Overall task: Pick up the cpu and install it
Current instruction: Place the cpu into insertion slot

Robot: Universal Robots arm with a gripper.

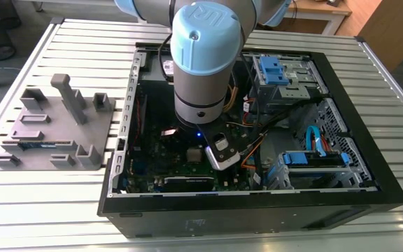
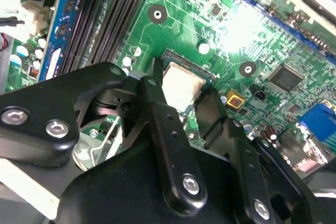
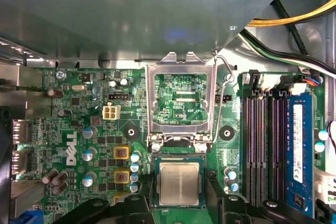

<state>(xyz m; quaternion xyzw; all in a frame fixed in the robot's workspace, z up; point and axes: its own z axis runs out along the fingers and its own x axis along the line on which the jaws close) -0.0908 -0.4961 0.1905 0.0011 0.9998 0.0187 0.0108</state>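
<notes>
The cpu (image 3: pixel 179 183) is a small square chip with a silvery top, and it lies flat in the socket on the green motherboard (image 3: pixel 94 129). It also shows in the second wrist view (image 2: pixel 181 85) and as a small silver square under the arm in the exterior view (image 1: pixel 195 154). My gripper (image 3: pixel 179 199) is low over the socket, with one black finger (image 2: pixel 157 108) on each side of the chip. A thin strip of socket rim shows between each finger and the chip, so the gripper is open. The silver socket frame (image 3: pixel 181 98) stands hinged up beside the socket.
The work sits inside an open black computer case (image 1: pixel 257 202). Memory slots, one holding a blue stick with a white label (image 3: pixel 298 145), run beside the socket. Cables (image 3: pixel 294 22) and blue drive bays (image 1: pixel 314 157) crowd the exterior view's right. A grey fixture block (image 1: pixel 54 131) stands outside the case on the slatted table.
</notes>
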